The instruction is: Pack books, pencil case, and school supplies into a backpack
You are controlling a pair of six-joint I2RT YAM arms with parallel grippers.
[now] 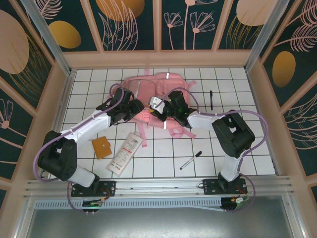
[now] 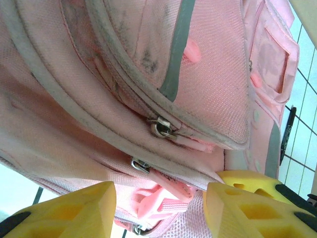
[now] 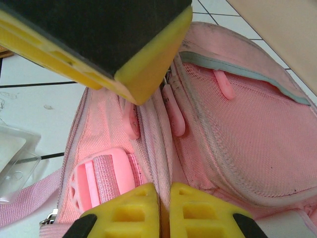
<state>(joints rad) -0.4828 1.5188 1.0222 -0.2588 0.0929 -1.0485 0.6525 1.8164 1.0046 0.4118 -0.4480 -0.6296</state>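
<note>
One backpack [image 1: 144, 85]: soft floppy pink fabric, right under both grippers, will probably sag if lifted
grab spot: zip pulls [image 2: 161, 128], just ahead of left gripper [image 2: 159, 201]
left gripper: jaws apart, pink tabs between them, nothing pinched
right gripper [image 3: 164, 197]: clamped tight at the zip seam, can't tell if fabric's caught
pencil case [image 1: 127, 150]: well behind left gripper, not packed yet

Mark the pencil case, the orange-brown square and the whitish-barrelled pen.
pencil case [image 1: 127, 152], top view, middle of its printed face.
orange-brown square [image 1: 101, 147], top view, centre of its flat top.
whitish-barrelled pen [image 1: 190, 160], top view, mid-barrel.
</note>
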